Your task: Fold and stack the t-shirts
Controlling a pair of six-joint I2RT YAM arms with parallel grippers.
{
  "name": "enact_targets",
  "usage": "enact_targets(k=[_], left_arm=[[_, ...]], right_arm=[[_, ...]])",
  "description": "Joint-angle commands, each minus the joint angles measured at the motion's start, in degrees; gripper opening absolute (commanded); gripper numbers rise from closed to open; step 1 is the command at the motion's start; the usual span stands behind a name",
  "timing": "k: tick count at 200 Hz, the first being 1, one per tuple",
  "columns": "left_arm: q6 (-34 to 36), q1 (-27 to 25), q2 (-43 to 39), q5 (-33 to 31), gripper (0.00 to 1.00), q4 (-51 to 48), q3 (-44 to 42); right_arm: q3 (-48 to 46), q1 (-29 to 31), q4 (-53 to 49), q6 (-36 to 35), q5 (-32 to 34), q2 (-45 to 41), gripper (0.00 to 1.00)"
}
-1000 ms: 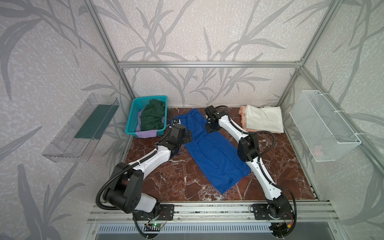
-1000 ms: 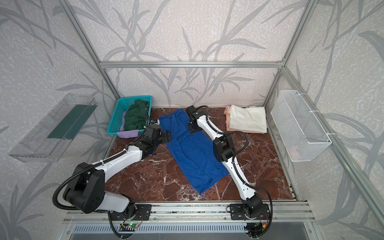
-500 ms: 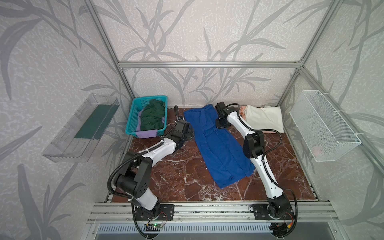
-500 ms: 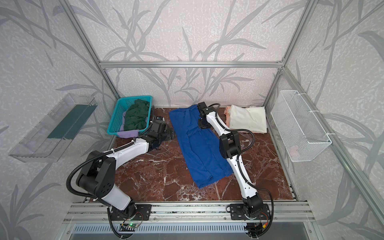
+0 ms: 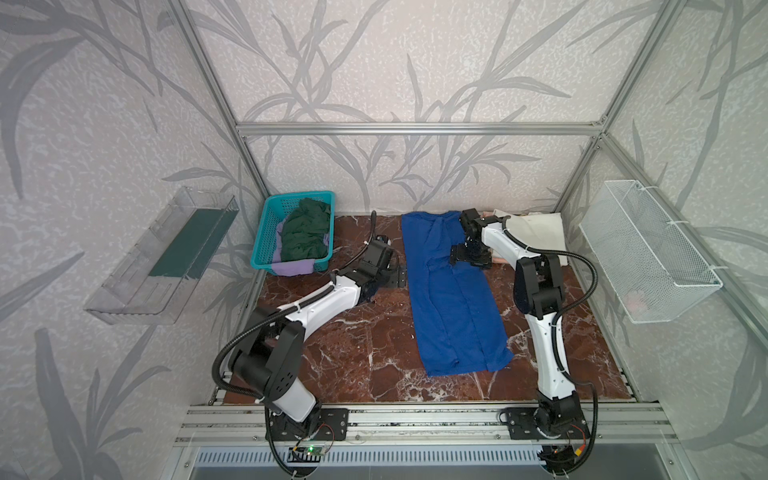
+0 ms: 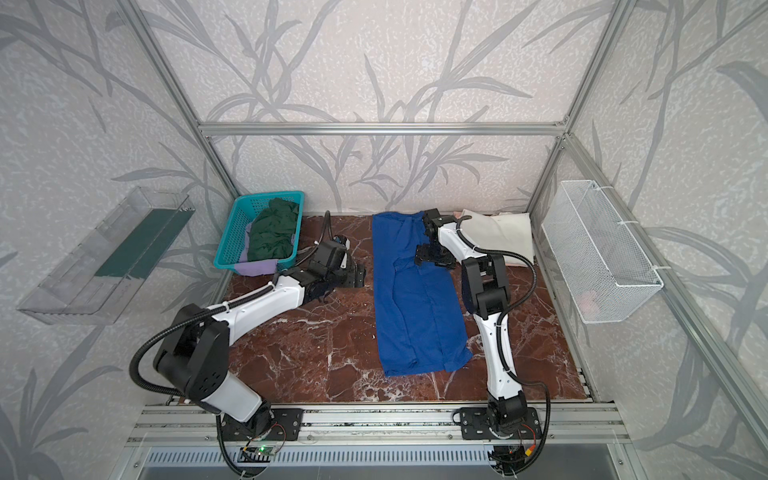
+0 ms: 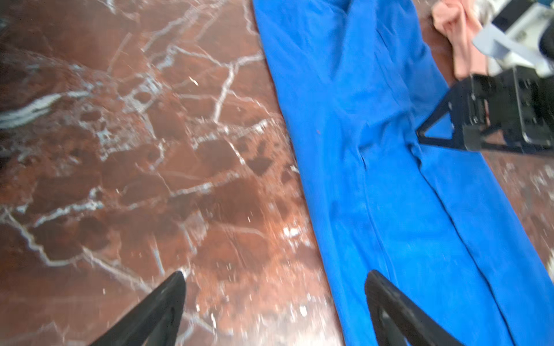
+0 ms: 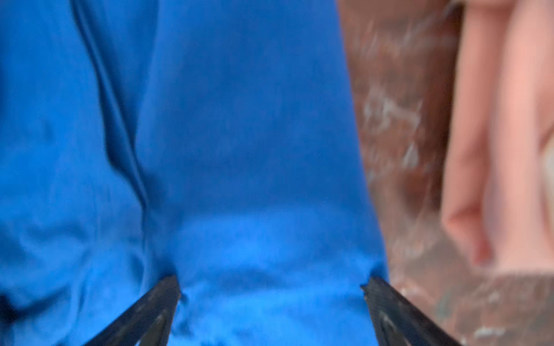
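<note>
Where the blue t-shirt (image 5: pixel 451 299) lies: one, a long strip flat on the marble table (image 5: pixel 353 353).
Teal basket (image 5: pixel 297 196), left of it: two, dark green t-shirt (image 5: pixel 305 232) over lavender t-shirt (image 5: pixel 291 268).
Stack, right of it: two, cream t-shirt (image 5: pixel 536 228) on peach t-shirt (image 8: pixel 494 134).
Left gripper (image 7: pixel 275 275): fingers wide apart, at its left edge.
Right gripper (image 8: pixel 272 281): fingers spread wide over its right edge, empty.

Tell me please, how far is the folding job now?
Done: a cream-white tee lies folded on a peach tee. In hand: the blue t-shirt lies as a long strip; left gripper and right gripper are open. Left: the green tee and lavender tee wait in the basket.
</note>
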Motion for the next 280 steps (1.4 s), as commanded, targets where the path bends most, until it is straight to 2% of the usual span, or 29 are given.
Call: enact_targets(k=[1,37,68,80,92,113,129,160,170,190,202,216,233,254,280], left_arm=[[0.49,-1.89,-6.42,0.04,0.93,-3.53,-5.40],[-2.61,-6.73,-12.78,3.01,0.89,-4.97,-13.58],[-4.88,-13.83,-15.35,4.96,0.87,-7.86,-16.72],[-5.64,-16.76,-16.13,5.51,0.87,-8.56,-17.61],[-6.89,-18.60,-16.85,7.12,0.87,-8.32,-18.83],[-8.00,-20.73,-18.04,8.72,0.86,-6.85,-20.87],[-7.62,-21.71,-18.11,8.68,0.84,-6.55,-21.32],[-7.05,-23.71,-16.62,8.91,0.81,-6.47,-20.71],[-7.25,-24.56,-16.15,9.33,0.80,-5.37,-20.86],[-7.89,-26.18,-14.88,9.83,0.77,-3.66,-20.86],[-8.12,-27.39,-13.71,9.82,0.74,-3.33,-20.45],[-8.57,-28.49,-12.70,9.32,0.74,-3.61,-19.94],[-8.87,-29.02,-12.57,8.72,0.73,-3.48,-19.89],[-8.45,-29.23,-12.40,8.39,0.72,-3.99,-19.34],[-8.49,-29.37,-10.25,9.31,0.70,-4.43,-18.06]], right_arm=[[-6.48,0.17,1.48,-0.02,-2.28,-9.43,0.99],[-27.92,-1.04,5.22,1.29,-5.67,-26.95,0.99],[-43.36,-0.90,-0.21,-0.89,-10.21,-42.63,0.99],[-49.58,-0.72,-2.54,-1.46,-9.87,-48.83,0.99],[-55.20,-0.80,-5.11,-0.51,-9.17,-54.15,0.99],[-63.19,-0.65,-6.54,2.22,-14.08,-61.14,0.99],[-67.65,-0.46,-6.47,5.18,-14.82,-65.08,0.99],[-73.99,-0.45,-4.02,8.68,-13.19,-69.41,1.00],[-75.49,-0.43,-2.57,9.15,-12.36,-69.57,0.98],[-77.24,-0.40,-1.07,9.40,-8.45,-68.10,0.84],[-77.80,-0.45,-0.12,11.82,-7.95,-66.77,0.70],[-78.56,-0.45,2.30,12.79,-8.30,-65.91,0.65],[-78.98,-0.45,3.78,14.07,-5.40,-65.49,0.58],[-78.74,-0.45,4.19,14.64,-1.50,-65.05,0.58],[-78.99,-0.45,4.79,15.00,0.27,-63.92,0.58]])
